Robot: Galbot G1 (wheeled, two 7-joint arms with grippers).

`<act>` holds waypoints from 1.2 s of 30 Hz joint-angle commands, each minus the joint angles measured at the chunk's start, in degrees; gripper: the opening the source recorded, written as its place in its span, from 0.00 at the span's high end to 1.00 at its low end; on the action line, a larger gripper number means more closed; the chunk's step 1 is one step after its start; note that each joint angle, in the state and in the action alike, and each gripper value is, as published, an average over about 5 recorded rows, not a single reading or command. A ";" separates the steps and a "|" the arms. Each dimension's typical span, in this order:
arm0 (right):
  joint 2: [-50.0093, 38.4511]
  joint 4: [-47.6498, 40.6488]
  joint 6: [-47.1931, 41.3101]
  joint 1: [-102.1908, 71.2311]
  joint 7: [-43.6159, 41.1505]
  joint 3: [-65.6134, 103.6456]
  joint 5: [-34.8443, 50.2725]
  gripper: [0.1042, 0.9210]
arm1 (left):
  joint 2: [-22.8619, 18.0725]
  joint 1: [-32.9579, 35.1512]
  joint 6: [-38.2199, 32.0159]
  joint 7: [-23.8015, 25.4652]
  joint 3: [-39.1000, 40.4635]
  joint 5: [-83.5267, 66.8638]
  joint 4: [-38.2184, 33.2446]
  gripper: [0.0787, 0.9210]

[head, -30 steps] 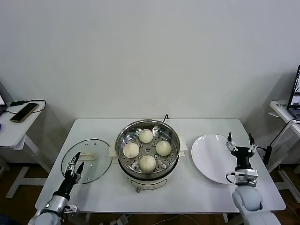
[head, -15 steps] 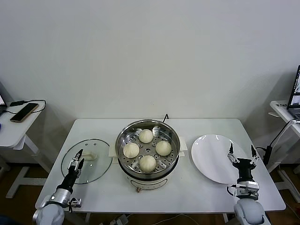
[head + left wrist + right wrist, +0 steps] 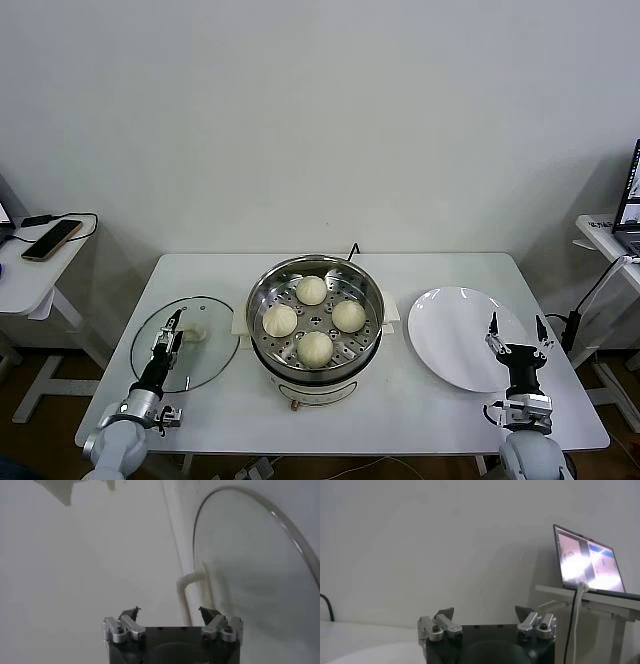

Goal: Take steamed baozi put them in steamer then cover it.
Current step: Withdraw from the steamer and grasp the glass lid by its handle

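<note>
Four baozi [image 3: 311,290], one steamer [image 3: 370,330], one cover [image 3: 205,345], one plate [image 3: 450,340], two grippers [image 3: 172,329]

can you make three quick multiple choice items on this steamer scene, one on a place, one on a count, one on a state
1. Where does the cover lie?
A. on the table to the robot's left of the steamer
B. on top of the steamer
C. on the white plate

2. How many baozi sit in the steamer?
A. two
B. three
C. four

3. What state is the left pincer in?
A. shut on the cover's handle
B. open, empty, above the cover
C. shut on a baozi

Answers:
1. A, the glass cover rests flat on the table beside the steamer, which stands uncovered.
2. C, four buns lie on the perforated tray.
3. B, the left wrist view shows its fingers spread with nothing between them; the handle lies ahead of it.

The right pincer is open too, at the right edge of the empty white plate.
</note>
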 commanded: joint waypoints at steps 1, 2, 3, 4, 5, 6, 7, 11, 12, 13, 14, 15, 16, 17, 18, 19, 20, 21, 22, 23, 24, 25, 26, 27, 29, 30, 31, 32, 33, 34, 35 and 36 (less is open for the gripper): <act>0.34 -0.17 0.09 -0.32 -0.15 0.29 -0.56 0.12 | -0.34 -2.00 1.74 0.52 0.63 0.16 1.42 0.12; 0.37 -0.21 0.10 -0.29 -0.16 0.31 -0.62 0.12 | -0.38 -2.12 1.92 0.62 0.76 -0.04 1.45 0.12; 0.38 -0.25 0.11 -0.27 -0.16 0.32 -0.66 0.12 | -0.42 -2.24 2.04 0.72 0.89 -0.22 1.50 0.12; 0.39 -0.30 0.12 -0.25 -0.17 0.34 -0.70 0.12 | -0.47 -2.36 2.16 0.83 1.02 -0.40 1.54 0.12; 0.40 -0.33 0.13 -0.23 -0.17 0.36 -0.72 0.12 | -0.54 -2.50 2.29 1.00 1.17 -0.55 1.63 0.12; 0.40 -0.33 0.14 -0.22 -0.16 0.37 -0.74 0.12 | -0.61 -2.67 2.39 1.12 1.31 -0.62 1.80 0.12; 0.40 -0.32 0.15 -0.22 -0.15 0.39 -0.77 0.12 | -0.68 -2.86 2.48 1.25 1.42 -0.65 2.00 0.12; 0.44 -0.20 0.21 -0.30 -0.18 0.59 -0.87 0.12 | -0.92 -3.74 2.70 1.59 1.68 -0.66 2.95 0.12; 0.46 -0.20 0.24 -0.34 -0.20 0.63 -0.92 0.12 | -0.99 -3.94 2.76 1.61 1.72 -0.66 3.15 0.12; 0.49 -0.22 0.27 -0.37 -0.22 0.66 -0.95 0.12 | -1.07 -4.11 2.82 1.67 1.73 -0.66 3.33 0.12; 0.53 -0.27 0.31 -0.39 -0.26 0.68 -1.00 0.12 | -1.16 -4.25 2.89 1.73 1.76 -0.65 3.51 0.12; 0.57 -0.32 0.34 -0.42 -0.29 0.68 -1.06 0.12 | -1.26 -4.41 2.96 1.79 1.78 -0.63 3.69 0.12; 0.63 -0.36 0.36 -0.42 -0.29 0.68 -1.10 0.12 | -1.35 -4.57 3.02 1.88 1.78 -0.61 3.86 0.12; 0.69 -0.39 0.38 -0.41 -0.31 0.67 -1.13 0.12 | -1.43 -4.68 3.08 1.99 1.78 -0.60 4.02 0.12; 0.73 -0.41 0.40 -0.38 -0.32 0.66 -1.18 0.12 | -1.47 -4.78 3.12 2.09 1.79 -0.59 4.18 0.13; 0.75 -0.41 0.41 -0.35 -0.31 0.64 -1.23 0.12 | -1.50 -4.85 3.16 2.20 1.80 -0.59 4.30 0.15; 0.76 -0.40 0.42 -0.31 -0.31 0.62 -1.27 0.12 | -1.50 -4.86 3.17 2.29 1.82 -0.60 4.42 0.18; 0.75 -0.38 0.42 -0.27 -0.31 0.60 -1.31 0.12 | -1.49 -4.86 3.17 2.34 1.84 -0.63 4.54 0.20; 0.74 -0.37 0.42 -0.22 -0.30 0.57 -1.37 0.12 | -1.49 -4.84 3.14 2.37 1.82 -0.69 4.66 0.23; 0.74 -0.37 0.42 -0.19 -0.30 0.54 -1.40 0.12 | -1.48 -4.81 3.10 2.37 1.79 -0.81 4.80 0.28; 0.74 -0.38 0.42 -0.16 -0.31 0.50 -1.43 0.12 | -1.49 -4.79 3.06 2.33 1.72 -0.91 4.93 0.31; 0.74 -0.40 0.42 -0.14 -0.31 0.47 -1.48 0.12 | -1.50 -4.78 3.01 2.29 1.65 -1.03 5.06 0.34; 0.77 -0.43 0.43 -0.11 -0.32 0.43 -1.54 0.12 | -1.50 -4.79 2.96 2.24 1.59 -1.20 5.17 0.38; 0.80 -0.48 0.44 -0.09 -0.34 0.40 -1.62 0.12 | -1.53 -4.79 2.92 2.17 1.53 -1.32 5.23 0.41; 0.96 -0.55 0.50 -0.04 -0.37 0.34 -1.82 0.12 | -1.62 -4.80 2.89 2.04 1.46 -1.47 5.23 0.48; 1.05 -0.58 0.54 -0.02 -0.40 0.33 -1.93 0.12 | -1.69 -4.81 2.89 1.94 1.45 -1.53 5.22 0.51; 1.13 -0.59 0.56 0.00 -0.42 0.31 -2.03 0.12 | -1.77 -4.83 2.88 1.76 1.44 -1.53 5.25 0.54; 1.22 -0.60 0.60 0.01 -0.45 0.31 -2.08 0.12 | -1.86 -4.86 2.86 1.61 1.43 -1.54 5.27 0.58; 1.29 -0.60 0.63 0.02 -0.49 0.31 -2.13 0.12 | -1.94 -4.87 2.84 1.46 1.43 -1.57 5.27 0.61; 1.34 -0.60 0.67 0.01 -0.51 0.33 -2.17 0.12 | -2.00 -4.87 2.78 1.31 1.43 -1.64 5.21 0.65; 1.38 -0.60 0.73 0.00 -0.55 0.35 -2.19 0.12 | -2.05 -4.84 2.73 1.20 1.39 -1.73 5.08 0.69; 1.42 -0.61 0.79 -0.02 -0.59 0.37 -2.20 0.12 | -2.08 -4.76 2.70 1.17 1.34 -1.86 4.83 0.72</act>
